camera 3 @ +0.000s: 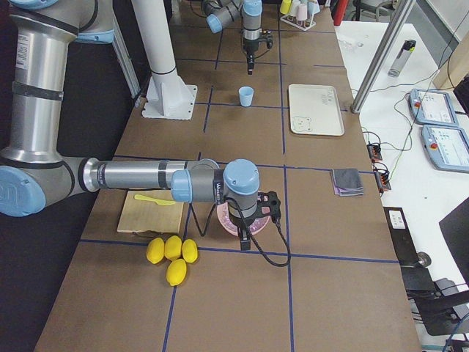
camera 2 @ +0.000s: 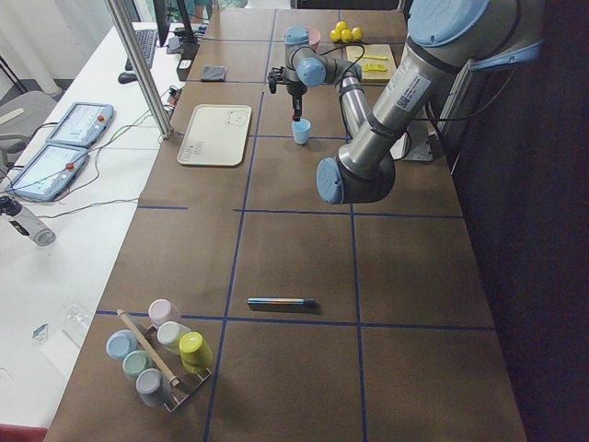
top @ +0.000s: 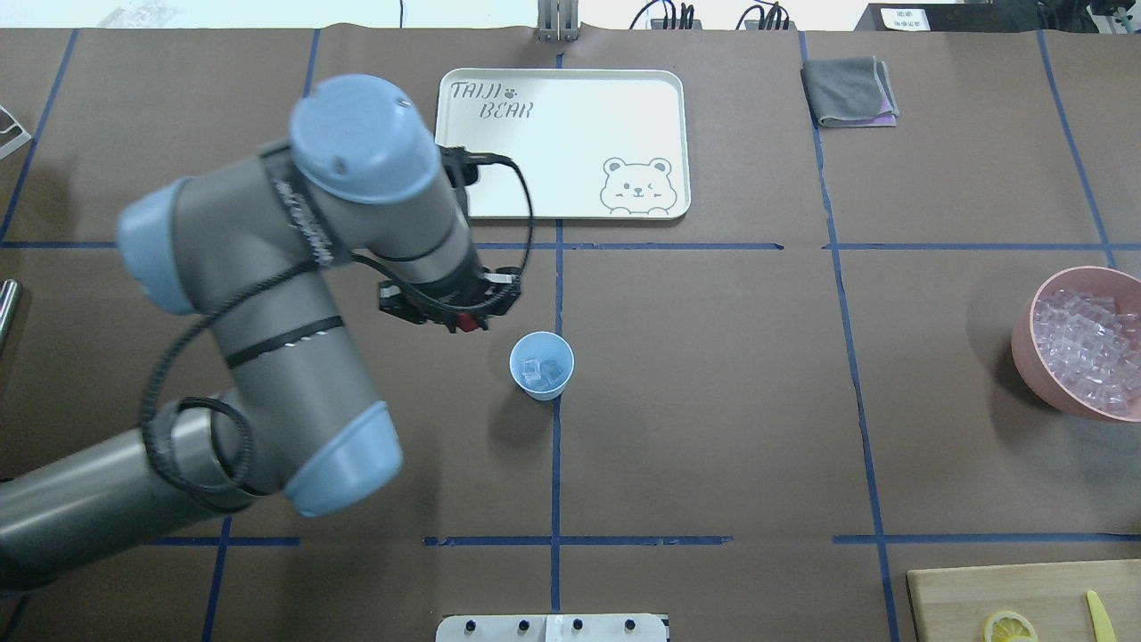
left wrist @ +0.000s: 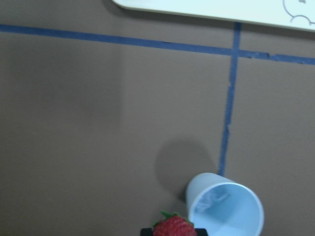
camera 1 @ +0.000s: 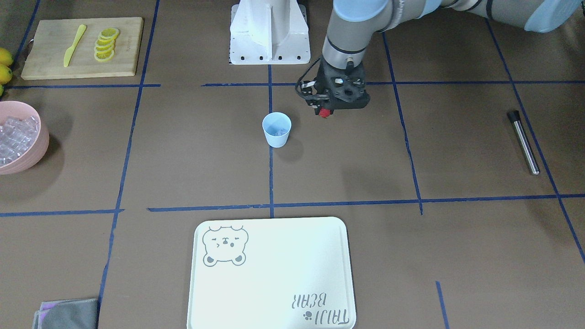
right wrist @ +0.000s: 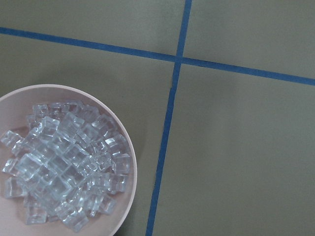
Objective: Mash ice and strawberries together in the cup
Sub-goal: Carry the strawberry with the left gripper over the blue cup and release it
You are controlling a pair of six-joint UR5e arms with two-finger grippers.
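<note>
The pale-blue cup stands upright at the table's middle, with a few clear pieces of ice at its bottom. My left gripper hangs beside and above the cup, on the robot's left of it, shut on a red strawberry. In the left wrist view the strawberry sits at the lower edge, just left of the cup. My right gripper hovers over the pink bowl heaped with ice; whether it is open or shut I cannot tell.
A metal rod lies on the robot's far left. The white bear tray is beyond the cup. A cutting board carries lemon slices and a yellow knife; whole lemons lie nearby. A grey cloth lies folded.
</note>
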